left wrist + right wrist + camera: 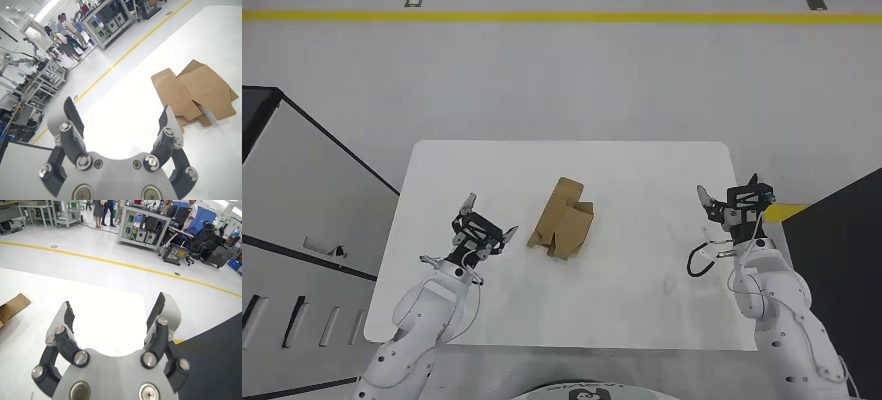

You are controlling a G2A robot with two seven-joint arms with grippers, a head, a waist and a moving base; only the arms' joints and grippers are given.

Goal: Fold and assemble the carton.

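Carton [562,232] lies flattened mid-frame on the white table [642,300] in the top view, between left gripper [487,222] and right gripper [730,195], with a yellow floor line [562,16] along the top. Left wrist view: left gripper spread wide and empty, carton near, equipment racks [105,24] behind. Right wrist view: right gripper spread and empty, carton cut off at the edge.

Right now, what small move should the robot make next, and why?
Probably ease the left gripper toward the cardboard carton and grip its near edge. The carton lies unassembled on the white table; both grippers are open and empty, and the left is closer than the right gripper.
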